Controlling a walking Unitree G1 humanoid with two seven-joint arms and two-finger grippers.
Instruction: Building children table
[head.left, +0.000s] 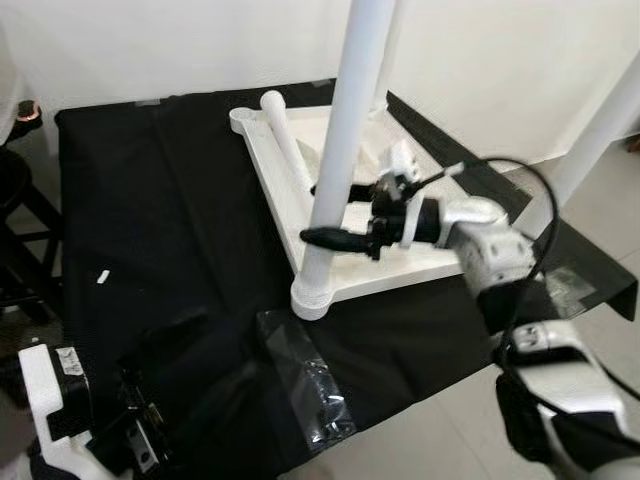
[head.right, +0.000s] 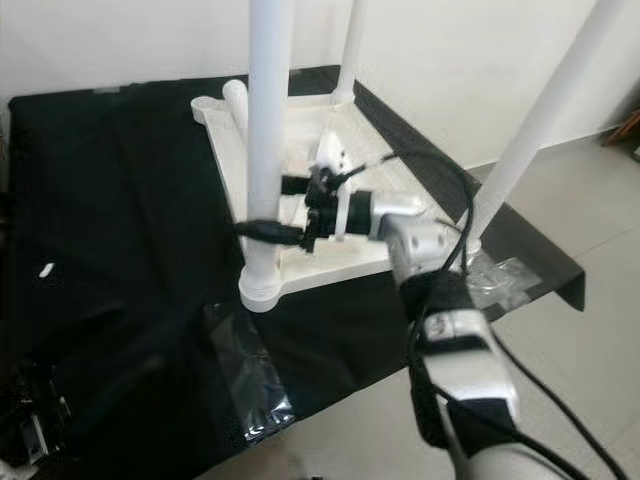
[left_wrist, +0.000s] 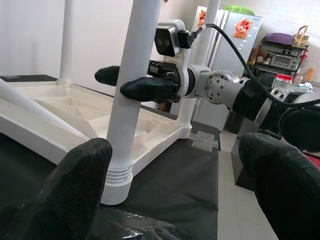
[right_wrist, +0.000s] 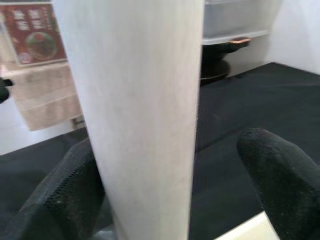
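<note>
The white plastic table (head.left: 400, 265) lies upside down on a black cloth. Its near corner leg (head.left: 340, 150) stands upright in its socket. My right gripper (head.left: 330, 212) reaches in from the right and straddles this leg at mid height, open. In the right wrist view one finger (right_wrist: 70, 190) rests against the leg (right_wrist: 140, 110) and the other finger (right_wrist: 270, 165) stands apart from it. A loose white leg (head.left: 285, 135) lies across the underside. My left gripper (left_wrist: 175, 150) is held well above the cloth at the near left, open and holding nothing, pointing at the leg's threaded base (left_wrist: 117, 185).
Two more legs stand upright, at the far corner (head.left: 390, 50) and the right corner (head.left: 600, 130). A clear plastic bag (head.left: 305, 385) lies on the cloth near the front edge. A small white piece (head.left: 103, 276) lies at left. A dark stool (head.left: 15, 190) stands beyond the left edge.
</note>
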